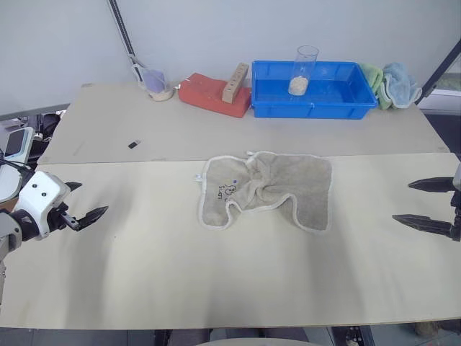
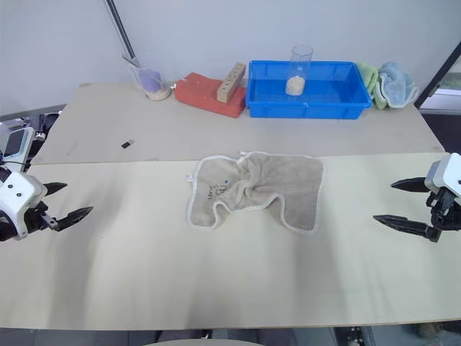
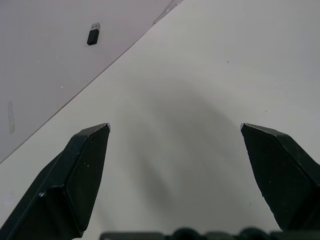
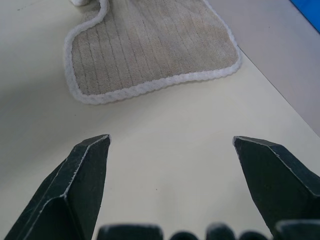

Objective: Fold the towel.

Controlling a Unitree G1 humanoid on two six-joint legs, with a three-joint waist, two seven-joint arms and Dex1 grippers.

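The towel (image 1: 266, 189) lies crumpled and bunched in the middle of the table, beige-grey with white piped edging, a dark emblem (image 1: 229, 190) near its left side and a white tag (image 1: 197, 177) at its left corner. Its right corner (image 4: 150, 50) lies spread flat in the right wrist view. My left gripper (image 1: 81, 202) hovers open over bare table at the far left, well away from the towel. At the far right my right gripper (image 1: 416, 202) is open too, empty, some way off the towel's right edge.
Along the back stand a blue tray (image 1: 313, 90) with a clear cup of grains (image 1: 304, 70), a red brick-like block (image 1: 212, 94) bearing a wooden piece, a small scoop cup (image 1: 157, 85), and green and light-blue cloths (image 1: 392, 83). A small black dongle (image 1: 134, 144) lies at back left.
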